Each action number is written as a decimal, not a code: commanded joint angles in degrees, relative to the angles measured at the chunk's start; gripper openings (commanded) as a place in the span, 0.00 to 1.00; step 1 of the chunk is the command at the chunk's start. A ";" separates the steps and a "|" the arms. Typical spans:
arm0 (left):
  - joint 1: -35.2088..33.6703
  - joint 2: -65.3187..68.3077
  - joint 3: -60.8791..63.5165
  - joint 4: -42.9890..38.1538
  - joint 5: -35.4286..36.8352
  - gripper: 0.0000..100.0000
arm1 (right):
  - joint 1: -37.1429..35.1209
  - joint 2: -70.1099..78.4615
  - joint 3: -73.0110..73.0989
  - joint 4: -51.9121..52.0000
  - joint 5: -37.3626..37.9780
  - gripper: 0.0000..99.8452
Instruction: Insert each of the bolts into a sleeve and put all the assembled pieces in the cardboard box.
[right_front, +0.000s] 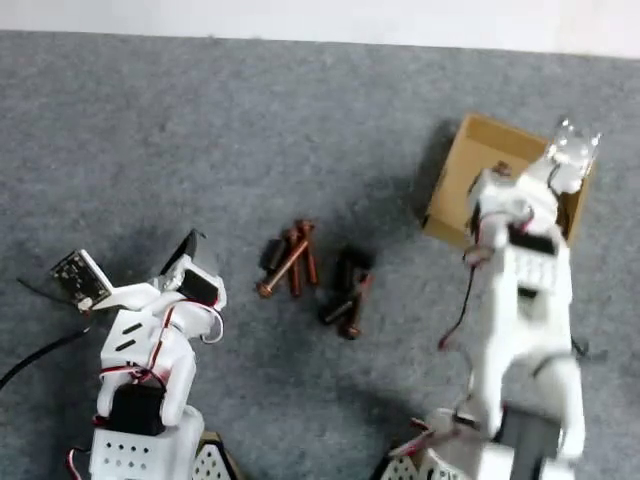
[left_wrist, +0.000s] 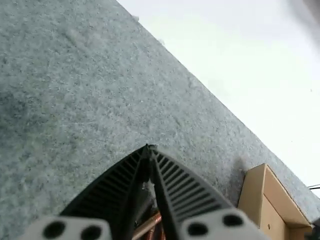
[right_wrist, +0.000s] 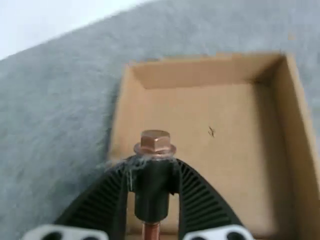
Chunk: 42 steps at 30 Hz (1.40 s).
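Right gripper (right_wrist: 151, 167) pinching black sleeve (right_wrist: 151, 197), held upright; copper bolt (right_wrist: 154, 142) through it, flanged hex head seated on sleeve top, bare copper shank showing under sleeve

Piece hangs over box (right_wrist: 200, 70): brown cardboard, open top, low walls

Left gripper (left_wrist: 149, 150) pressed together, ribbed black fingers meeting at tips, above grey mat (left_wrist: 75, 100), well apart from box

Mid-mat, between arms: loose copper bolts (right_front: 292, 260) lying crossed, short black sleeves (right_front: 345, 285) just beside them, one more bolt among sleeves
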<state>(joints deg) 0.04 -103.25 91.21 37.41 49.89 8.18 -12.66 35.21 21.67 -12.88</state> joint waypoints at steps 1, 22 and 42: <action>-0.84 -0.66 -0.22 -1.41 -0.35 0.01 | 1.27 9.98 -10.33 -2.24 -6.15 0.01; -0.75 -0.66 -0.31 -1.41 -0.35 0.01 | -13.67 -5.76 -3.74 14.20 -6.51 0.32; -0.84 -0.66 -0.31 -1.41 -0.35 0.01 | -37.14 -6.37 17.10 10.86 24.09 0.32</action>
<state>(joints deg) 0.04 -103.25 91.21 37.23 49.89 -30.59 -22.24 54.29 35.38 7.16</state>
